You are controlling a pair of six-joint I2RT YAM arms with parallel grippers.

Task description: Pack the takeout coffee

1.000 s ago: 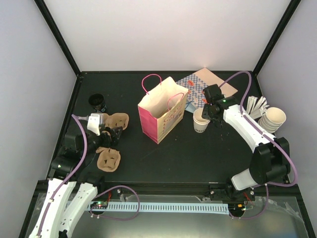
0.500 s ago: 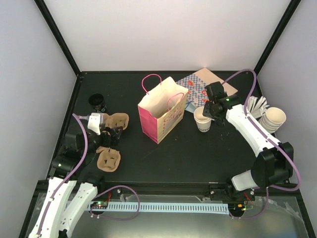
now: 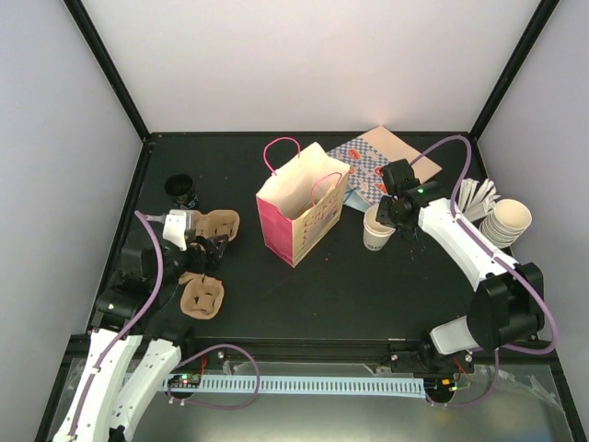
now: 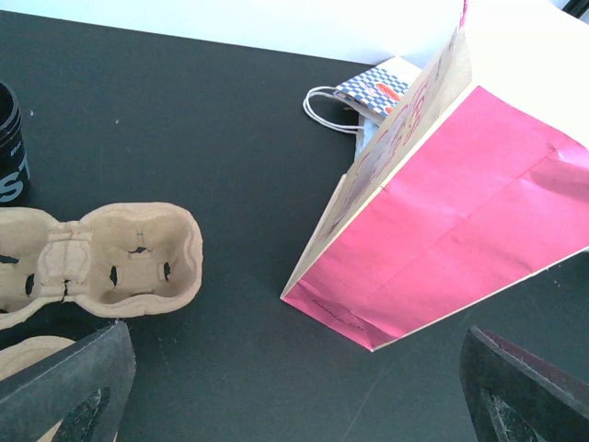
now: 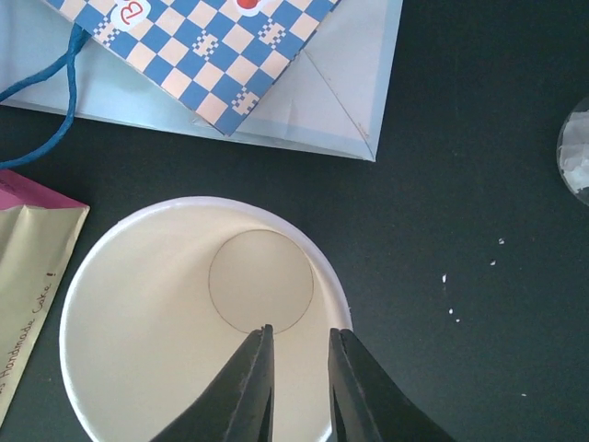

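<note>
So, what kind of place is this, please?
Probably a robot test cell staged as a takeout counter: a black table boxed in by plain white walls, with a pink paper bag, a white paper cup and pulp cup carriers.

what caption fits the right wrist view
right gripper at the rim of the empty takeout coffee cup, checkered bag beyond

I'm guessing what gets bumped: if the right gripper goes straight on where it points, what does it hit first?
Probably the white cup: the right gripper points down into it, close by its rim.
</note>
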